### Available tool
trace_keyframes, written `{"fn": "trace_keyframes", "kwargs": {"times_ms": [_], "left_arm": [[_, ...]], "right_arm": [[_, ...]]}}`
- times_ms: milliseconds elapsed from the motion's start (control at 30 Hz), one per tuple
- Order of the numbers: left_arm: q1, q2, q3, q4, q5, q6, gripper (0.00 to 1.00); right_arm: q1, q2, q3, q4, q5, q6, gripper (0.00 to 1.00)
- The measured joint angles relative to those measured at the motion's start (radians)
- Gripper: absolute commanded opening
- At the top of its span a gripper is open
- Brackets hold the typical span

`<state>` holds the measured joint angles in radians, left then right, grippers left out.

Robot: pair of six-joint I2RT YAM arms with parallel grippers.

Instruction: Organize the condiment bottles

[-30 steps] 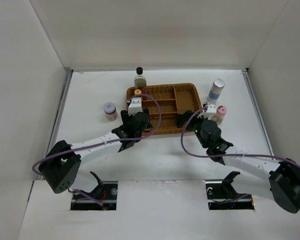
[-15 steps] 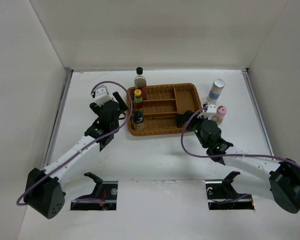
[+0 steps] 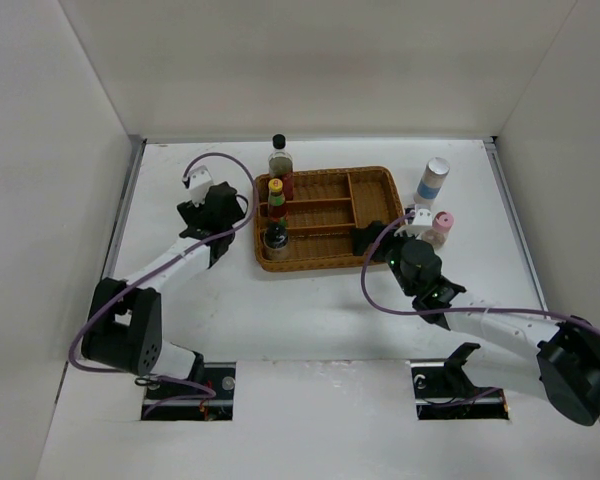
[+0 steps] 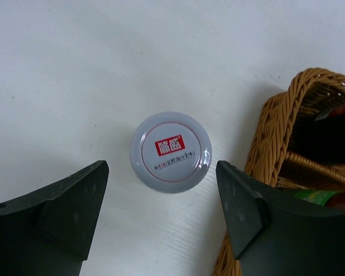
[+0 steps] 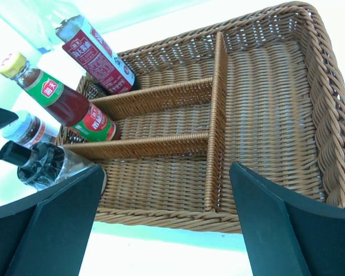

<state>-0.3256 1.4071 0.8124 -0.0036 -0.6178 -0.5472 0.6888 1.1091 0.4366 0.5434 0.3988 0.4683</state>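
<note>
Top external view gives the table [image 3: 310, 310] as the widest thing, with the tray [image 3: 372, 200] at its middle. My right gripper [image 5: 167, 169] hangs over the tray's 5 o'clock edge, jaws spread wide and holding nothing. My left gripper [image 4: 161, 167] is at the tray's 9 o'clock, tilted well off straight down, jaws likewise spread.

The tall bottle [image 3: 280, 157] stands at the tray's 11 o'clock corner, inside the rim as far as I can tell. The red bottle [image 3: 277, 198] and the dark bottle [image 3: 276, 237] stand in compartments along the tray's 9 o'clock side. The cylinder [image 3: 433, 181] and the pink jar [image 3: 442, 224] stand close together on the table at the tray's 3 o'clock.

Smallest, and the one in hand, is the lavender jar [image 4: 171, 151]. It stands upright on the table, with the wicker rim just beside it at its 3 o'clock. It sits between my left jaws with a gap on either side, so I am not touching it.

I judge it light and rigid, with a smooth round wall that could slip or twist under a skewed pinch. I would go lower and close on the body beneath the lid, centred across its width. I'd squeeze firmly but not hard, since I cannot tell glass from plastic.
</note>
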Motion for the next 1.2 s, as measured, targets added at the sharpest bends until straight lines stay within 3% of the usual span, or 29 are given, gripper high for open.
{"fn": "trace_keyframes", "kwargs": {"times_ms": [600,800,900,1033,1200], "left_arm": [[0.035,0.176,0.076,0.038,0.062,-0.018,0.70],[0.035,0.176,0.076,0.041,0.061,-0.013,0.37],[0.034,0.172,0.075,0.040,0.061,-0.013,0.30],[0.020,0.092,0.039,0.014,0.051,-0.013,0.30],[-0.051,-0.185,0.008,-0.029,0.005,0.007,0.28]], "right_arm": [[0.000,0.005,0.000,0.000,0.000,0.000,0.99],[0.000,0.005,0.000,0.000,0.000,0.000,0.99],[0.000,0.004,0.000,0.000,0.000,0.000,0.99],[0.000,0.004,0.000,0.000,0.000,0.000,0.99],[0.000,0.000,0.000,0.000,0.000,0.000,0.99]]}}
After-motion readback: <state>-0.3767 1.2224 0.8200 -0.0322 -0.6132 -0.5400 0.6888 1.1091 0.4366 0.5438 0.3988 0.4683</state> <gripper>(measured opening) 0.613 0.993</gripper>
